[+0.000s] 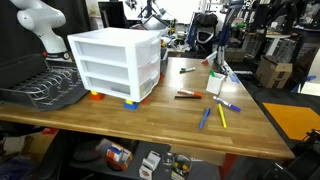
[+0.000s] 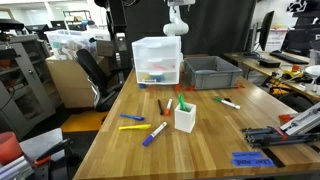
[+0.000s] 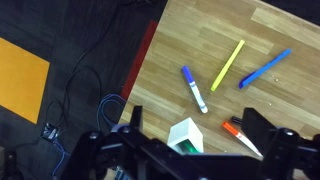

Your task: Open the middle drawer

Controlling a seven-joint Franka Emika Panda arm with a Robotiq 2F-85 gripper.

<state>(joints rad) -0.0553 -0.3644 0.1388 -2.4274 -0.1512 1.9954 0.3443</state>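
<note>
The small white three-tier cabinet (image 1: pixel 115 65) stands on the wooden table (image 1: pixel 170 125) near its back, and it also shows in an exterior view (image 2: pixel 158 62). The middle drawer (image 1: pixel 104 69) is the second tier (image 2: pixel 158 66) and looks closed, flush with the top and bottom tiers. My gripper (image 3: pixel 200 125) is open and empty, high above the table and far from the cabinet. It looks down on a white cup (image 3: pixel 186 133) and loose markers. The white arm (image 2: pixel 177 18) rises behind the cabinet.
A white cup holding green markers (image 2: pixel 185 118) stands mid-table. Several markers lie around it: blue-white (image 3: pixel 193 88), yellow (image 3: pixel 228 65), blue (image 3: pixel 265 68), orange (image 3: pixel 236 129). A grey bin (image 2: pixel 210 72) sits beside the cabinet, and a dish rack (image 1: pixel 42 88) on its other side. The table edge (image 3: pixel 150 60) is close.
</note>
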